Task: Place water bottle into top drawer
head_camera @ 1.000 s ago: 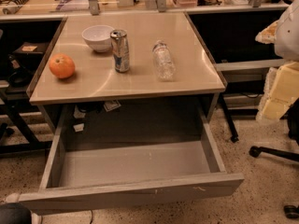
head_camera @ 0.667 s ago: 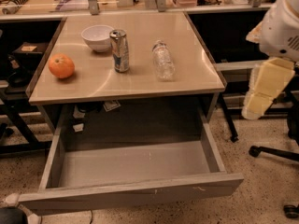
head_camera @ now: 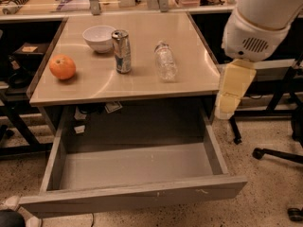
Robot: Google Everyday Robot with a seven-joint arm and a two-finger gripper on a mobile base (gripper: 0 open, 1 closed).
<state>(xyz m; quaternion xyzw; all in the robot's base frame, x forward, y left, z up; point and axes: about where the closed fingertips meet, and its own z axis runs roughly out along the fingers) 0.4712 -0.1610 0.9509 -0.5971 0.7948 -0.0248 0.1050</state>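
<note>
The water bottle (head_camera: pixel 165 60) is a small clear plastic bottle. It lies on its side on the beige table top (head_camera: pixel 142 86), right of centre, with its cap pointing away. The top drawer (head_camera: pixel 132 197) is a wide shallow grey drawer, pulled fully out below the table, with only a few small scraps at its back left. My gripper (head_camera: pixel 226 109) hangs from the white arm at the right. It is beside the table's right edge, above the drawer's right side and apart from the bottle. It holds nothing that I can see.
A silver-and-blue can (head_camera: pixel 122 51) stands left of the bottle. A white bowl (head_camera: pixel 99 37) sits behind the can and an orange (head_camera: pixel 62 66) lies at the table's left. A cluttered bench (head_camera: pixel 71 6) runs along the back. Chair legs (head_camera: pixel 279 155) stand on the floor at the right.
My arm has swung in from the right edge of the view toward the table, bringing the gripper to the table's right side. The bottle and the drawer have not moved.
</note>
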